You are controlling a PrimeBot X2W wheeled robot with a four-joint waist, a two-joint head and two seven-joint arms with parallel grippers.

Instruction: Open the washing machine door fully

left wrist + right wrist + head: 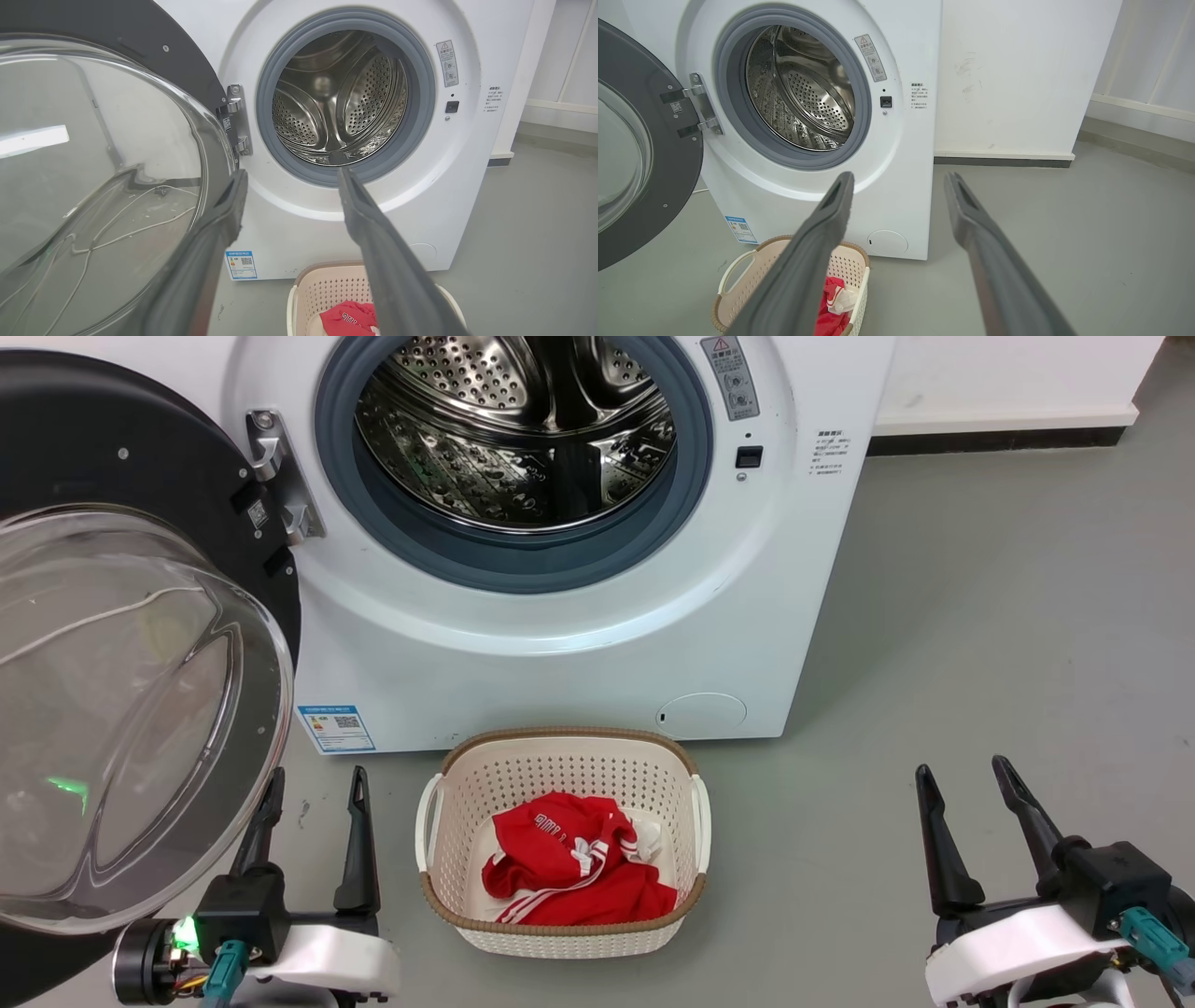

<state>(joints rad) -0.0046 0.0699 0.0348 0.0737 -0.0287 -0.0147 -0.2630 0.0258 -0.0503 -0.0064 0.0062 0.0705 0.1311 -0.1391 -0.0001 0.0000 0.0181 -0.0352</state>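
Left gripper (317,775) spread and empty, low before the washing machine (560,644), its outer finger just beside the glass bowl of the washing machine door (131,709) — contact not clear. Right gripper (963,767) likewise spread and empty, over bare floor off the machine's right front corner. Door stands swung out on its hinge at the machine's left side, well clear of the steel drum (518,429) — cream basket (569,735) holding red clothing (569,868) sits just before the machine.
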